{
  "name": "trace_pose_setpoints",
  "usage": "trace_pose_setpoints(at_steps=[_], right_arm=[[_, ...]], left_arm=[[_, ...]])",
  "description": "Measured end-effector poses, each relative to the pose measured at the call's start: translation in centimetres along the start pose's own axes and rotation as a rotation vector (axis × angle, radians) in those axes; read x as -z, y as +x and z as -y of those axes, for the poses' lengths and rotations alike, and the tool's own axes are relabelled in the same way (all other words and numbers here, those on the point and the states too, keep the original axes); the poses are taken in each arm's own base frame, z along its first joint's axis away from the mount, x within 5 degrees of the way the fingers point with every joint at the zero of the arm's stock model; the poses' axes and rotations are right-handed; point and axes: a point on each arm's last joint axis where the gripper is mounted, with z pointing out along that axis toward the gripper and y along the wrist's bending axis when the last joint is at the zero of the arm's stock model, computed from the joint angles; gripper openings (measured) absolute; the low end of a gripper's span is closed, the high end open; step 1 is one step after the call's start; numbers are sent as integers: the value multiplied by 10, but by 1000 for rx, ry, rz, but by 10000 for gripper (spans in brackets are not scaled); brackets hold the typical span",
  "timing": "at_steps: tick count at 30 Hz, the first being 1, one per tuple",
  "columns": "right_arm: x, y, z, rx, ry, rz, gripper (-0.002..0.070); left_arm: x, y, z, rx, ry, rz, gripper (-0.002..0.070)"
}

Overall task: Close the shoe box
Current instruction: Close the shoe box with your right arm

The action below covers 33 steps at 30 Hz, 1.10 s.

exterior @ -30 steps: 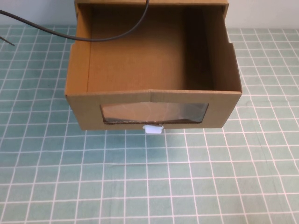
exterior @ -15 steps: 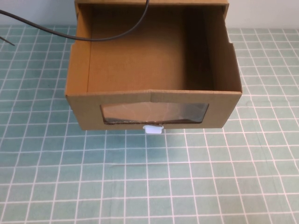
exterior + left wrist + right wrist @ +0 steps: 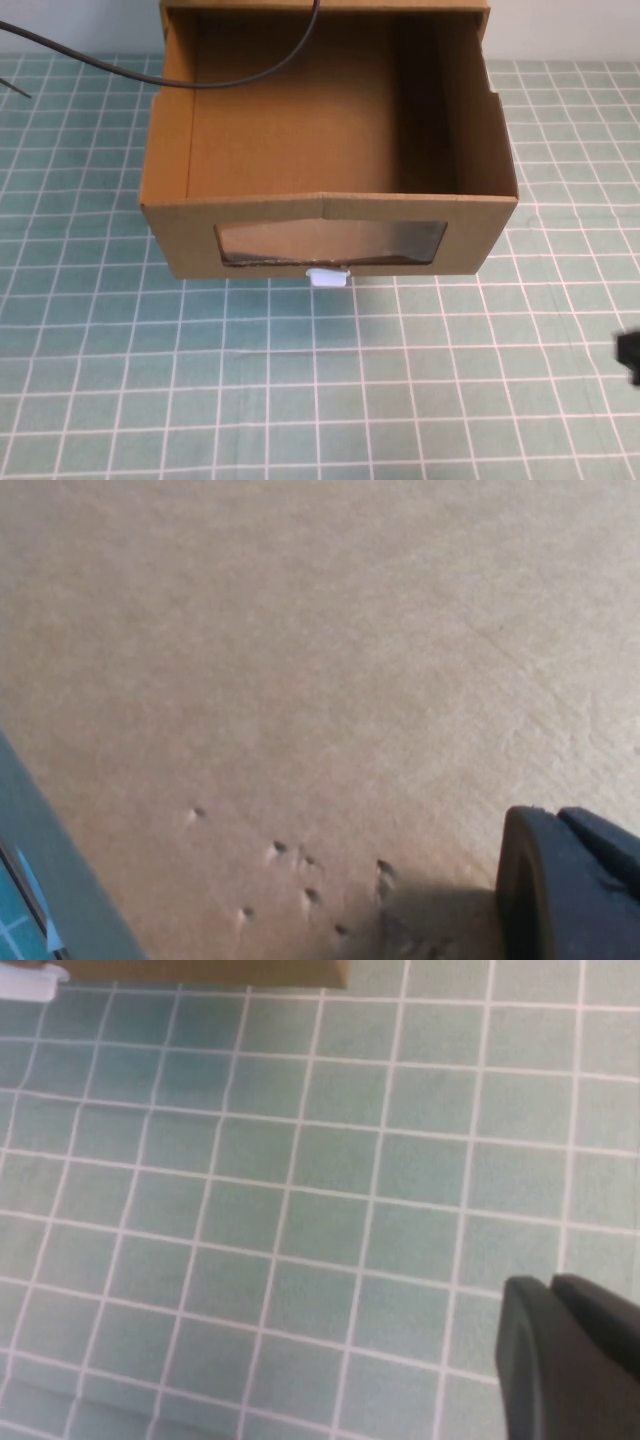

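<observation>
High view: shoe box (image 3: 330,235) drawer pulled out toward the near side, nothing closed yet.
Box sits centre-far on the counter (image 3: 300,400). Right gripper (image 3: 630,357) at the near right edge, well apart from it; left gripper (image 3: 570,885) close against cardboard. Can't tell the fingers' state on either. Whole push left.

Green gridded mat (image 3: 300,400) carries the open shoe box (image 3: 328,235), seemingly alone.
</observation>
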Motion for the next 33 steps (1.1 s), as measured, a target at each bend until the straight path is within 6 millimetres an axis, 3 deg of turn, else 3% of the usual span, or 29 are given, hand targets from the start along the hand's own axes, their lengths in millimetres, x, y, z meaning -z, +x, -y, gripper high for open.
trace_pose_setpoints(at_steps=[3,8,15,33], right_arm=[[-11,-23,-12,53,-46,-32,-11],[-26,-59,-55,188,-137,-12,-11],[-42,-82,-108,308,-170,79,-11],[-86,-142,-148,300,-215,215,-11]], left_arm=[[0,0,0,0,0,0,-5],[0,0,0,0,1,-1,-5],[0,0,0,2,1,-1,-5],[0,0,0,10,2,-1,-5]])
